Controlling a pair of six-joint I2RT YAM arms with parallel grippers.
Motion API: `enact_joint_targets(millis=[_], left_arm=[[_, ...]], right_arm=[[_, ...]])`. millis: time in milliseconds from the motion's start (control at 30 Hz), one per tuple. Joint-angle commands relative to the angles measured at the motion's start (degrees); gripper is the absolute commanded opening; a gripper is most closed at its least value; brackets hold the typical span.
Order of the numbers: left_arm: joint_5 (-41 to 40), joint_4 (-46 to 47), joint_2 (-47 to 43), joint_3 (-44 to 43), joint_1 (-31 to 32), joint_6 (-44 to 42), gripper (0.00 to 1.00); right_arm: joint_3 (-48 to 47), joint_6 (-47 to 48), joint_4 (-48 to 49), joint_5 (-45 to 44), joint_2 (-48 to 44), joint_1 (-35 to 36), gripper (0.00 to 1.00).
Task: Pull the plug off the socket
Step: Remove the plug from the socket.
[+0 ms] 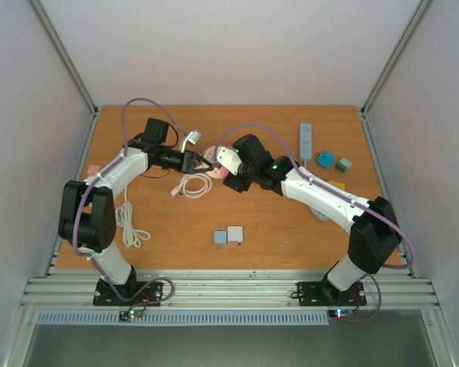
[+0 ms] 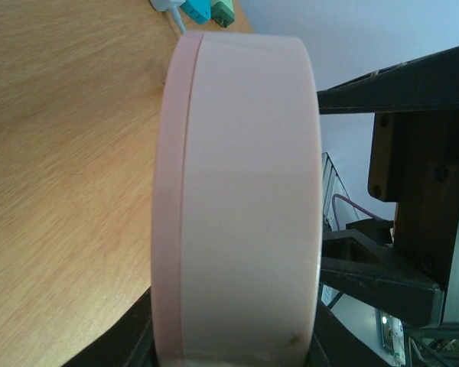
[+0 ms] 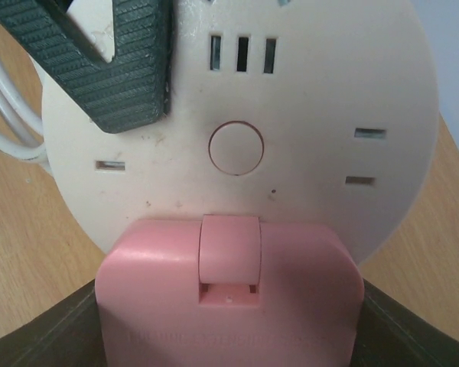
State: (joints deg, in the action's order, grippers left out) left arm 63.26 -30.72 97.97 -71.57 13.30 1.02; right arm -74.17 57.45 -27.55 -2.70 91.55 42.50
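The socket (image 3: 291, 115) is a round, pale pink disc with slots in its face. In the left wrist view its side wall (image 2: 237, 199) fills the frame between the jaws of my left gripper (image 2: 233, 340), which is shut on it. From above, the socket (image 1: 209, 157) sits at the middle of the table's far half. The pink plug (image 3: 229, 298) sits at the lower edge of the socket's face. My right gripper (image 3: 229, 313) has a finger against each side of it. Whether its pins are still in the socket is hidden. A left finger (image 3: 115, 69) covers the socket's upper left.
A white coiled cable (image 1: 193, 186) lies just in front of the socket, and another white cord (image 1: 128, 222) lies by the left arm. Two small adapters (image 1: 228, 236) sit near the front. A white power strip (image 1: 306, 141) and teal and green blocks (image 1: 326, 160) are at the far right.
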Motion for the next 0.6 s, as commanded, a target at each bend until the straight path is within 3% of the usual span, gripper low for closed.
enact_joint_targets(millis=[0,233,433,567], left_arm=[[3.76,1.47,0.38,-2.39,0.28,-0.84,0.00],[1.47,1.37,0.21,-2.42,0.27,-0.84,0.00],[-3.53,3.63,-1.08,-1.12,0.30,-0.84,0.00],[-4.11,4.06,-0.34,-1.36,0.32,-0.15,0.00]], right_arm=[[0.17,-0.23,0.13,-0.18,-0.47,0.36,0.68],[-0.79,-0.34,-2.14,2.04,-0.54,0.34,0.47],[-2.21,-1.50,-5.89,9.72,-0.64,0.04,0.43],[-1.87,-1.27,-4.63,6.92,-0.39,-0.03,0.38]])
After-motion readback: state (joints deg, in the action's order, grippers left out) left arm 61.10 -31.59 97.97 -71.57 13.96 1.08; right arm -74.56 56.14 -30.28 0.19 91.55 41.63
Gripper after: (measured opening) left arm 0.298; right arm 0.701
